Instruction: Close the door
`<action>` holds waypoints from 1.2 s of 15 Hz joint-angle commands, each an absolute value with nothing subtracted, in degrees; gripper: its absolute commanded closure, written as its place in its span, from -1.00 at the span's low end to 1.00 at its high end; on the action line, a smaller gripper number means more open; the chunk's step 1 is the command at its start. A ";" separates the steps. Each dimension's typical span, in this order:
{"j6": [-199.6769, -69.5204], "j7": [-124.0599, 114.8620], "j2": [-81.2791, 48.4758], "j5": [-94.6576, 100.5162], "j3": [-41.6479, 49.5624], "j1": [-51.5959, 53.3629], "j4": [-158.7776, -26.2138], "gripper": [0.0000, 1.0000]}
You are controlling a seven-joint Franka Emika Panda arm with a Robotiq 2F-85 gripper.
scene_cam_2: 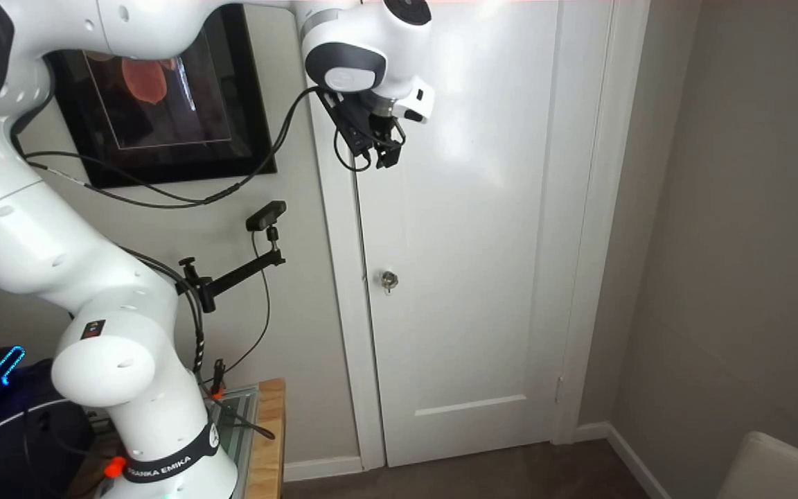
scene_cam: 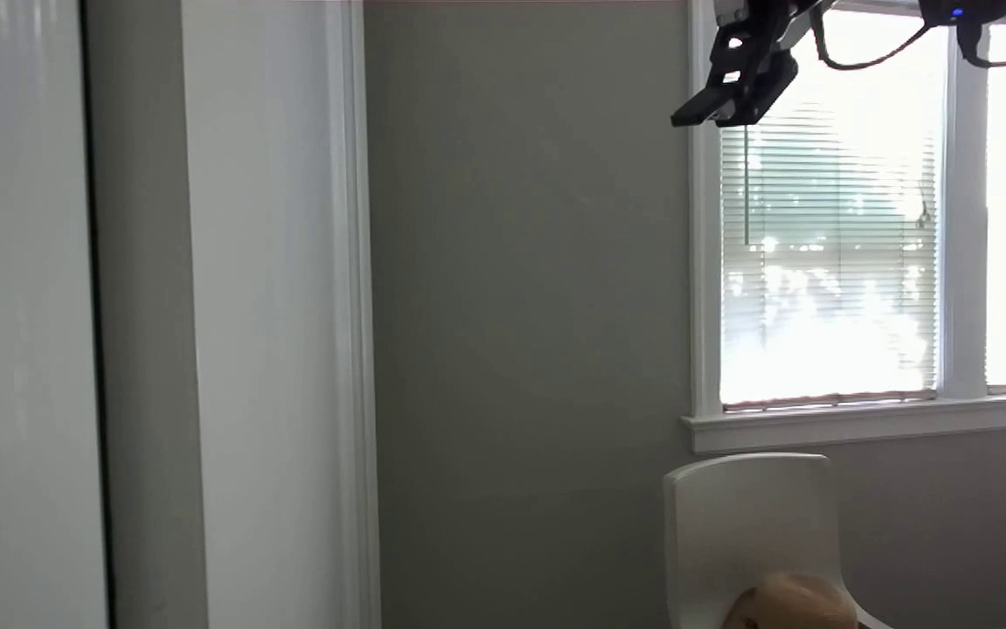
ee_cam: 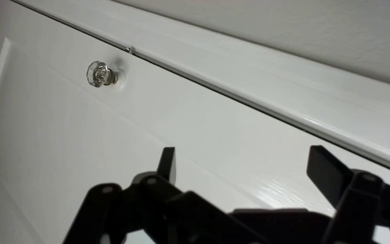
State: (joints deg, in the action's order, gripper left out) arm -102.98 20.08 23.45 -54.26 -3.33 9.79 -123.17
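Wrist view shows the door (ee_cam: 120, 128), its long axis slanting down rightward.

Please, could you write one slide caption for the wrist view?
The open gripper faces a white door with a clear knob near its edge.

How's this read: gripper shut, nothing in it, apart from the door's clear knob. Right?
One fix: the gripper is open, not shut; the wrist view shows its fingers wide apart. The rest stands: nothing in it, and it is apart from the clear knob on the door.
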 commanded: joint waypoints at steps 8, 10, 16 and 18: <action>-105.02 22.32 21.62 -53.38 -4.45 7.96 -122.81 -1.00; -107.15 24.78 20.04 -55.23 -5.47 9.09 -122.39 -1.00; -115.24 33.87 14.24 -60.72 -9.95 13.45 -120.09 -1.00; -116.61 36.61 12.15 -62.01 -11.30 14.68 -118.73 -1.00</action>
State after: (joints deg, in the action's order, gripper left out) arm -114.72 32.38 15.65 -59.12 -10.01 13.18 -121.61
